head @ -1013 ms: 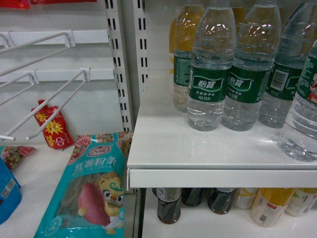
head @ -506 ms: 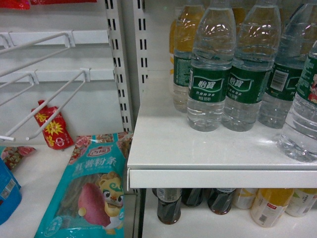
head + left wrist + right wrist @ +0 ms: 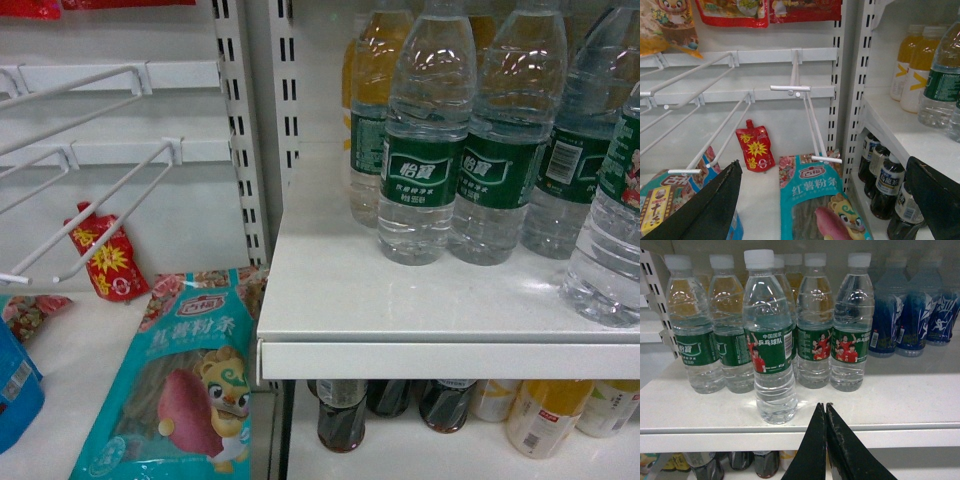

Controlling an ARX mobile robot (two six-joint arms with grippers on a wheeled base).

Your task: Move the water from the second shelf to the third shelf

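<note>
Water bottle (image 3: pixel 770 340) upright near shelf (image 3: pixel 900 405) front edge, ahead of its row, right gripper (image 3: pixel 826 407) fingers together just beside it, left gripper (image 3: pixel 825 200) fingers wide apart, holding nothing

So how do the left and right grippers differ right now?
The left gripper has its fingers spread wide apart, while the right gripper has its fingers pressed together with nothing between them. The left gripper faces the snack hooks beside the shelving, with a teal snack bag between its fingers in view; the right gripper faces the front water bottle, standing forward of its row. Neither grips anything.
</note>
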